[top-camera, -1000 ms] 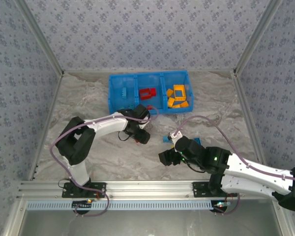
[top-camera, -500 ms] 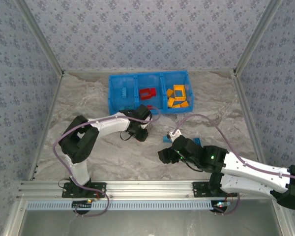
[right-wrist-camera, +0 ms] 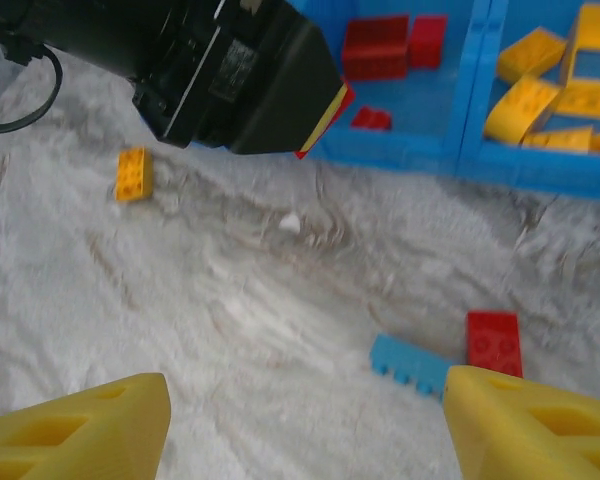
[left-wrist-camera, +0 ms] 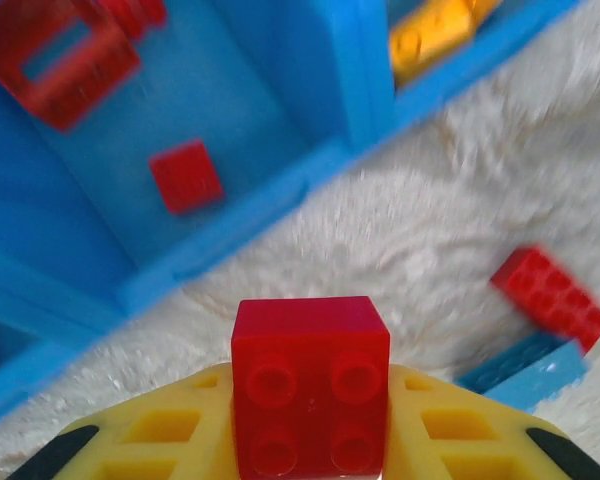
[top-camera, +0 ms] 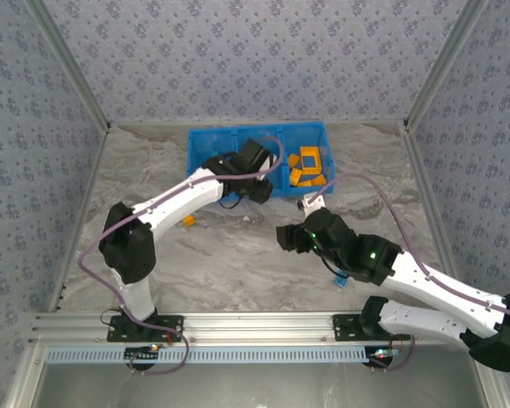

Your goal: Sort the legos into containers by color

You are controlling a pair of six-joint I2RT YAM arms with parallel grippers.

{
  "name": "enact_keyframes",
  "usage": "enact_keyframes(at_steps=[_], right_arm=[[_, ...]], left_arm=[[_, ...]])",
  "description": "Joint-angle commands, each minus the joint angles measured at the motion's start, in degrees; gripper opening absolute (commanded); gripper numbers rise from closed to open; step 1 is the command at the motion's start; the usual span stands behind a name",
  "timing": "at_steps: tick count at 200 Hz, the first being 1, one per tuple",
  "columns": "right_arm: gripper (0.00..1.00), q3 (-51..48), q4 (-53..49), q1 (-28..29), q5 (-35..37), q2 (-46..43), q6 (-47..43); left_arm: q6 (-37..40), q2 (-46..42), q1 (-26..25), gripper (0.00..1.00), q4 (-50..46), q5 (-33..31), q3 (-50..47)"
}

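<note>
Looking down the left wrist view, the left gripper (top-camera: 260,189) is clamped on a red two-by-two brick (left-wrist-camera: 310,385), studs facing the camera. The blue bin (left-wrist-camera: 310,70) sits just ahead of the fingertips. Its middle compartment (left-wrist-camera: 230,110) lies ahead and a bit to the left, running lengthwise away from the gripper. The brick is square, so I'd say there's no long axis to line up; it just needs carrying forward over the near wall.

That middle compartment already has a red frame piece (left-wrist-camera: 55,55) and a small red brick (left-wrist-camera: 185,175). The compartment to its right holds orange bricks (left-wrist-camera: 435,30). I can't tell what's in the left one.

The right gripper (right-wrist-camera: 308,385) has its fingers wide apart, holding nothing, and it's farther from the bin. Just ahead of it and to its right lie a blue brick (right-wrist-camera: 410,365) and a loose red brick (right-wrist-camera: 493,342), side by side. A stray orange brick (right-wrist-camera: 132,175) lies well off to its left.
</note>
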Motion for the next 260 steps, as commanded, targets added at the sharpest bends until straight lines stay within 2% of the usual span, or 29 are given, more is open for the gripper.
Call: enact_keyframes(at_steps=[1, 47, 100, 132, 148, 167, 190, 226, 242, 260], right_arm=[[0.76, 4.24, 5.63, -0.90, 4.29, 2.96, -3.97], [0.77, 9.72, 8.06, -1.91, 3.42, 9.62, -5.99], [0.77, 6.47, 8.54, -2.02, 3.19, 6.88, -3.88], [0.78, 4.83, 8.50, -2.37, 2.71, 5.27, -3.26], [0.79, 4.72, 8.02, -2.44, 2.36, 5.30, -3.13], [0.79, 4.72, 7.79, -2.65, 2.14, 5.44, -3.13], [0.80, 4.60, 7.77, -2.83, 1.62, 5.60, -3.78], [0.79, 4.27, 7.69, -3.03, 0.90, 5.93, -4.99], [0.79, 4.22, 8.47, -2.96, -0.75, 8.32, -5.66], [0.78, 5.72, 9.88, -0.93, -2.96, 14.30, -7.13]], left_arm=[[-2.72, 5.59, 2.00, 0.33, -4.72, -3.64, 7.16], [-5.64, 17.76, 4.92, 0.31, -8.78, -6.76, 22.73], [-8.00, 32.28, 5.28, 0.27, -16.73, -12.17, 38.28], [-9.14, 36.34, 4.91, 0.30, -17.86, -15.05, 41.19], [-9.81, 36.93, 4.87, 0.41, -18.27, -14.78, 41.27], [-9.97, 35.85, 4.18, 0.50, -18.76, -15.14, 41.22], [-10.22, 32.54, 3.24, 0.55, -18.93, -15.49, 41.12], [-12.75, 23.52, 2.02, 0.55, -19.84, -17.44, 39.18], [-15.09, 15.92, 1.79, 0.55, -18.52, -19.02, 33.56], [-17.87, 3.08, 1.79, 0.57, -13.54, -21.73, 20.39]])
